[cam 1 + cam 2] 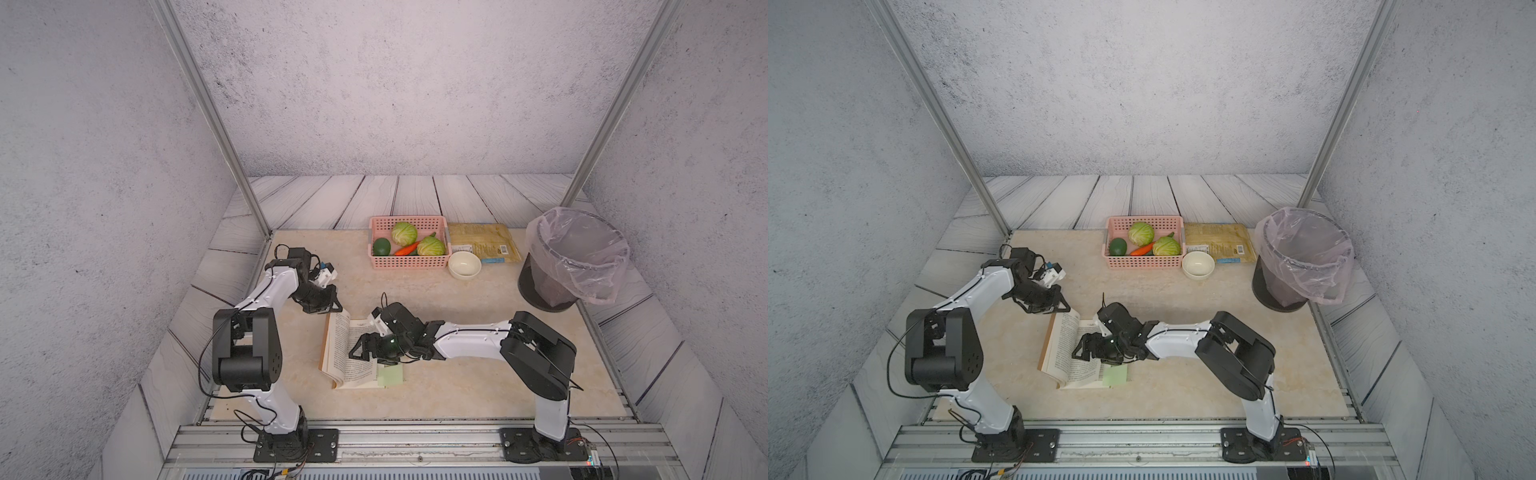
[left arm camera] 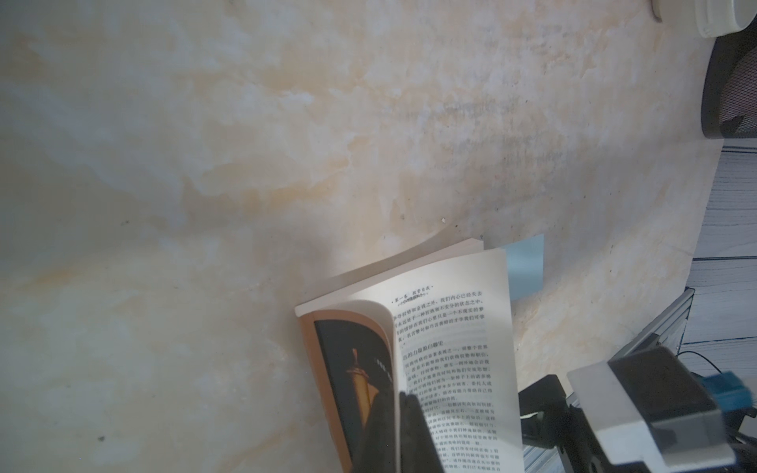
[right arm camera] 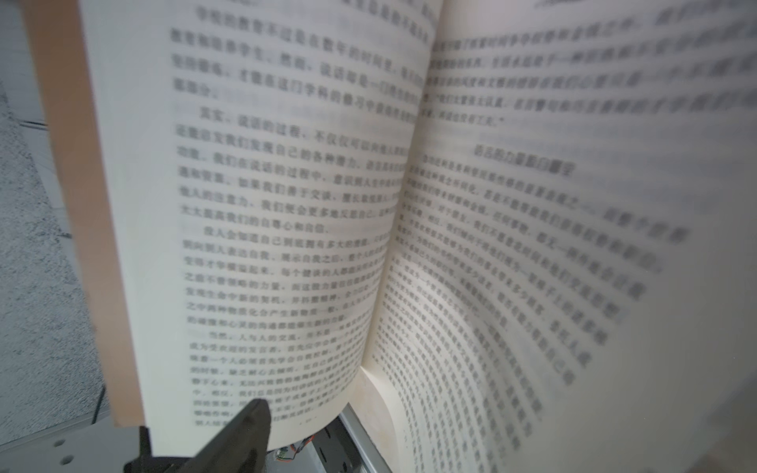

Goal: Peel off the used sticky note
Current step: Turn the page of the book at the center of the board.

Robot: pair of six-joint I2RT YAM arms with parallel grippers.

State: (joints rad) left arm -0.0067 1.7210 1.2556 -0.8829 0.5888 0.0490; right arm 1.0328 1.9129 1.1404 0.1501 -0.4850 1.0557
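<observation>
My left gripper (image 1: 330, 308) is clenched on a leaf of the book (image 1: 345, 365) at its far corner, propping it open. My right gripper (image 1: 362, 350) hovers over the pages, jaws apparently spread, grasping nothing. At its 5 o'clock the green sticky note (image 1: 391, 376) is stuck to the page edge and overhangs the table (image 1: 457, 386). Nothing is peeled yet, so the whole pull remains.

I count one book and one note. At 1 o'clock is one basket (image 1: 409, 262) with two cabbages (image 1: 404, 232), one carrot and one round green fruit, then one bowl (image 1: 464, 265) and one packet (image 1: 484, 241). At 2 o'clock is one bin (image 1: 536, 286).
</observation>
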